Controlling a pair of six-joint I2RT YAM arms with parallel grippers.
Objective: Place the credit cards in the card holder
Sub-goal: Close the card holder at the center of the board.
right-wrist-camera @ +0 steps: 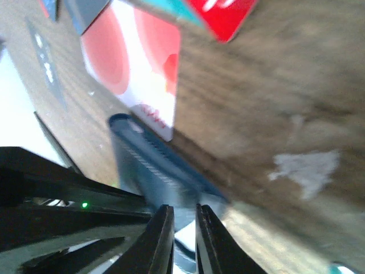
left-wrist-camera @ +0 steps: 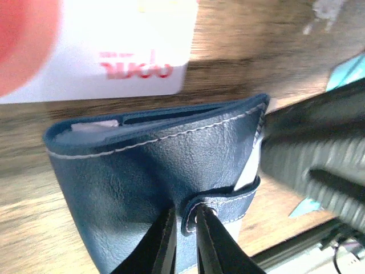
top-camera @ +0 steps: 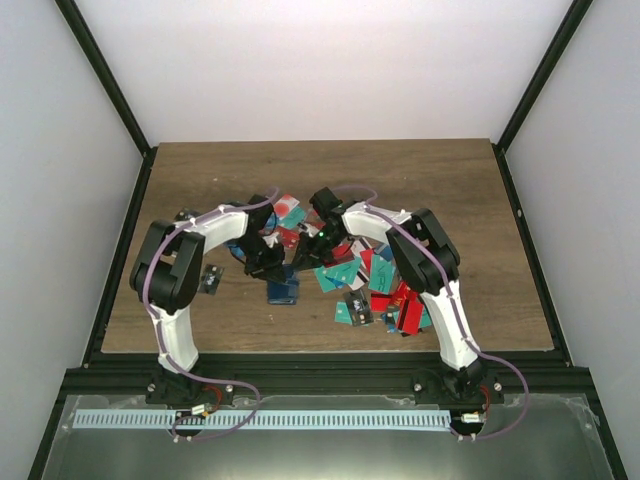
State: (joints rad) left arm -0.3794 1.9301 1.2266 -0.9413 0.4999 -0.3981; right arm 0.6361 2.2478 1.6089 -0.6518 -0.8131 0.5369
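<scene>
The navy card holder [left-wrist-camera: 148,165] lies on the wood between both grippers, a pale card edge showing in its top slot. My left gripper [left-wrist-camera: 183,214] pinches the rounded end of its snap strap [left-wrist-camera: 228,202], the fingers only a narrow gap apart. My right gripper [right-wrist-camera: 184,210] is shut on the holder's [right-wrist-camera: 148,171] other edge, with a white sliver between its fingers. In the top view the two grippers [top-camera: 268,262] [top-camera: 305,250] meet mid-table at the holder. The credit cards [top-camera: 375,285] lie in a red and teal heap by the right arm.
A white card with red circles [left-wrist-camera: 114,51] [right-wrist-camera: 142,74] lies flat just beyond the holder. The holder lies below the grippers and a small dark chip [top-camera: 210,280] by the left arm. The right arm's black body [left-wrist-camera: 313,165] crowds the holder.
</scene>
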